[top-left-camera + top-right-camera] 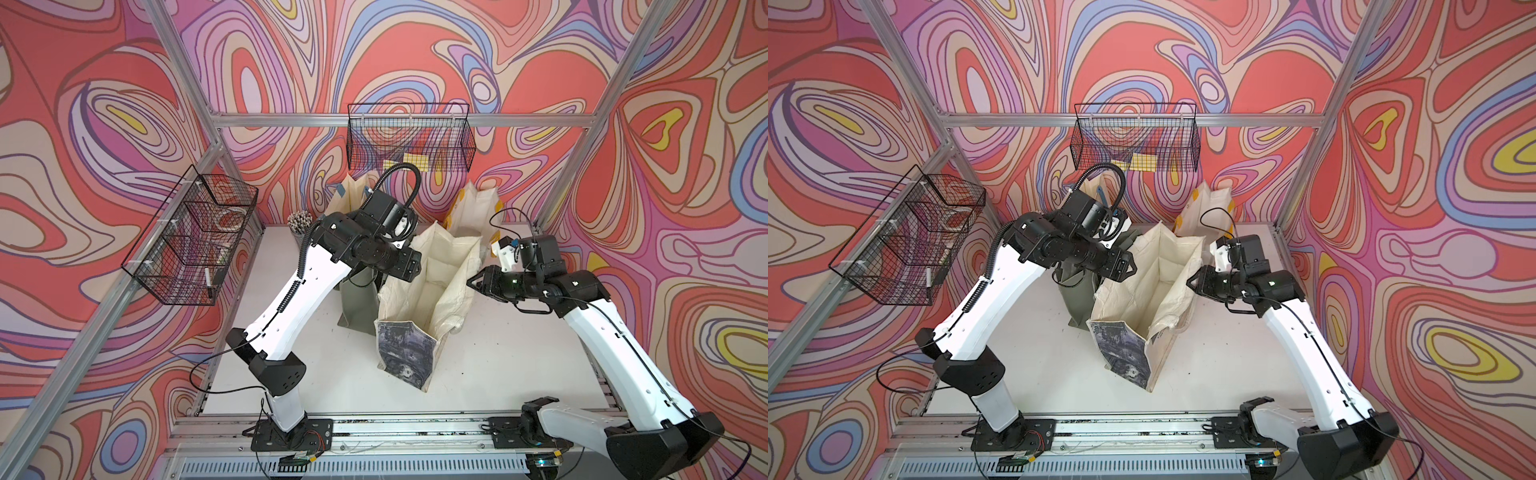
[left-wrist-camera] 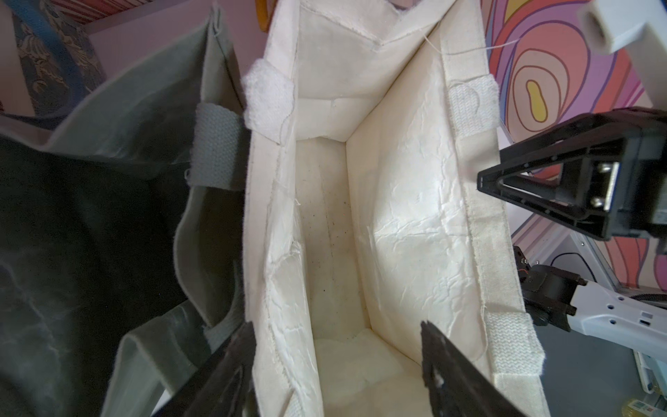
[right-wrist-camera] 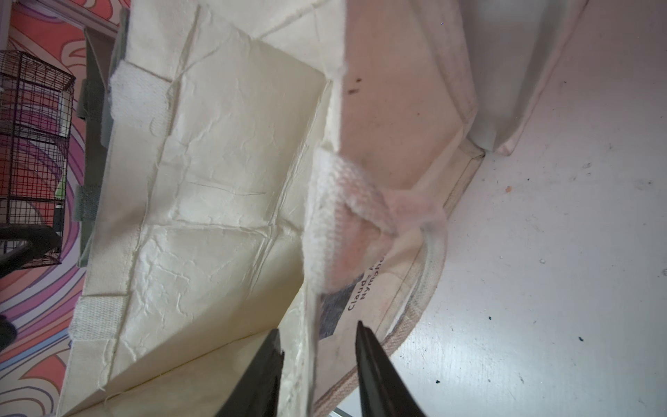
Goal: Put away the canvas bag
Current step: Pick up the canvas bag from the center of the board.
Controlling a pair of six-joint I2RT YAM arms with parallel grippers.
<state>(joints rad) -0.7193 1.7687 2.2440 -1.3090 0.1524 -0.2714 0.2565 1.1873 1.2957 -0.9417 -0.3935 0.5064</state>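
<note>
The cream canvas bag [image 1: 432, 286] [image 1: 1142, 291] stands upright and open in the middle of the white table, a dark printed picture on its front face. My left gripper [image 1: 406, 272] [image 2: 335, 346] hangs open over the bag's left rim. One finger is inside the bag [image 2: 397, 216] and the other is outside, between it and a grey-green bag. My right gripper [image 1: 471, 283] [image 3: 317, 346] is at the bag's right rim. Its jaws stand either side of that wall [image 3: 223, 180], near a white handle strap [image 3: 332, 202], with a gap still showing on the outer side.
A grey-green bag [image 1: 357, 309] [image 2: 144, 126] leans against the canvas bag's left side. Two more bags [image 1: 473, 208] [image 1: 353, 193] and a cup of sticks [image 1: 299, 222] stand at the back. Wire baskets hang on the back wall [image 1: 411, 143] and the left wall [image 1: 191, 241].
</note>
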